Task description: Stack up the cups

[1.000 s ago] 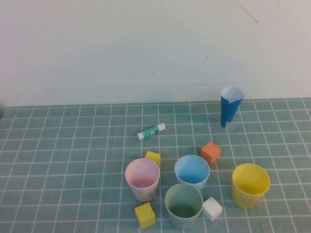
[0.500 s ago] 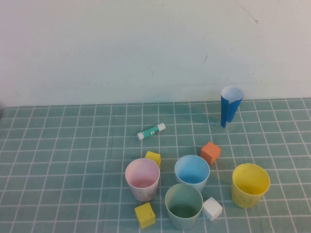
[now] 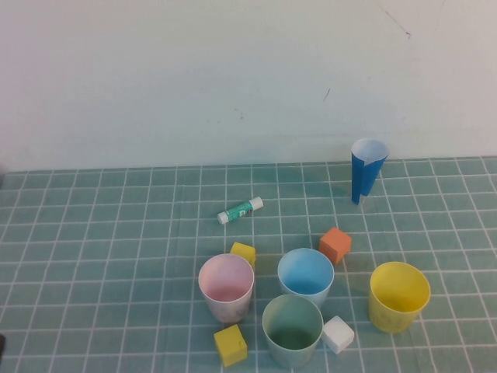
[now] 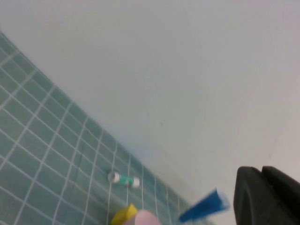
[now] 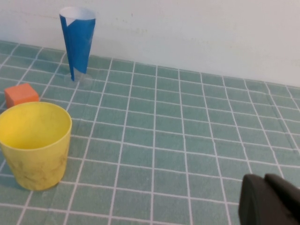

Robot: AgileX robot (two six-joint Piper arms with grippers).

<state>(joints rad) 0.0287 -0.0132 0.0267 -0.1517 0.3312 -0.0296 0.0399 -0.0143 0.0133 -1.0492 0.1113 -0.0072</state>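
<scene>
Four cups stand upright and apart near the front of the green tiled table: pink (image 3: 226, 286), light blue (image 3: 306, 273), pale green (image 3: 293, 328) and yellow (image 3: 399, 294). Neither gripper shows clearly in the high view. In the left wrist view my left gripper (image 4: 261, 171) hangs above the table with its fingers together and empty; a sliver of the pink cup (image 4: 147, 218) shows below it. In the right wrist view my right gripper (image 5: 265, 180) is high over the tiles, fingers together and empty, well to the side of the yellow cup (image 5: 35, 143).
A dark-blue paper cone (image 3: 366, 169) stands at the back right near the wall. An orange cube (image 3: 335, 245), two yellow cubes (image 3: 243, 253) (image 3: 231, 344) and a white cube (image 3: 338, 335) lie among the cups. A glue stick (image 3: 240, 210) lies behind them.
A dark edge has appeared at the lower left border of the high view. The cups and blocks have not moved.
</scene>
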